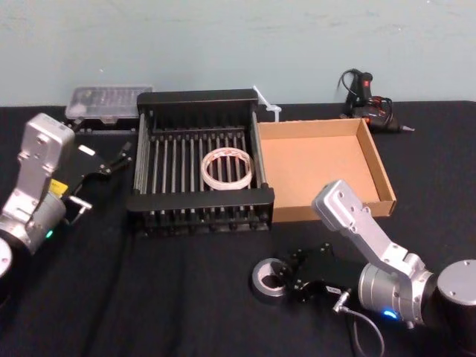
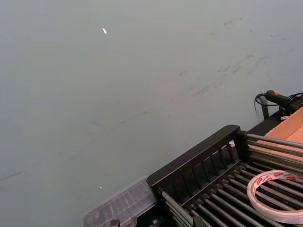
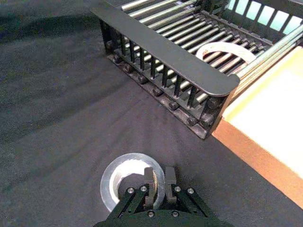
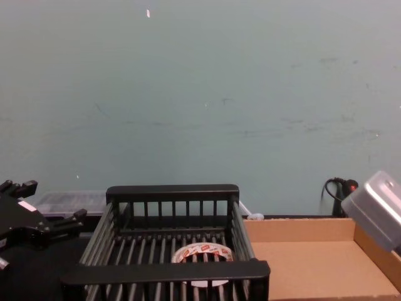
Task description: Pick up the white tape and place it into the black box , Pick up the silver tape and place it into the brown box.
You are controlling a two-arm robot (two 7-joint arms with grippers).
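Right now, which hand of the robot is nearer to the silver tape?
The right. The right hand is at the silver tape, its fingers closed over the roll's wall. The left hand is open, far off beside the black box's left wall.

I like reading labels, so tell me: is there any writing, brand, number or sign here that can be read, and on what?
Red printed marks on the white tape: too blurred to read.
A small yellow label on the left arm, which is beside the black box: too small to read.
Nothing else shows writing.
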